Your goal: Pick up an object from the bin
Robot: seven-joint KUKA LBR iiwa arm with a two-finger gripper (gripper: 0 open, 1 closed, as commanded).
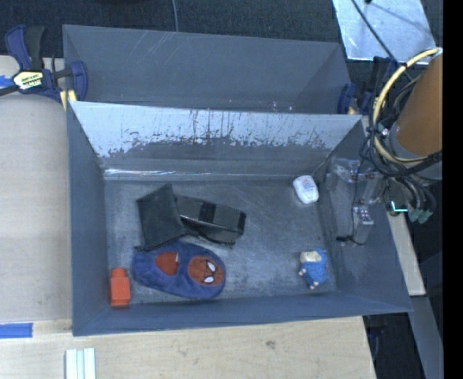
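My gripper [359, 215] hangs at the right side of the bin, close to the right wall and above the floor. A small white rounded thing [305, 189] lies on the floor just to its left. A small blue toy with white and yellow parts [314, 268] lies lower down, near the bin's front right corner. Nothing shows in the gripper's grasp.
On the left half of the floor lie a black flat wallet-like piece [160, 215] and a black box-like thing [211, 219]. In front of them are a blue cloth with two red faces [180, 272] and an orange block [120, 287].
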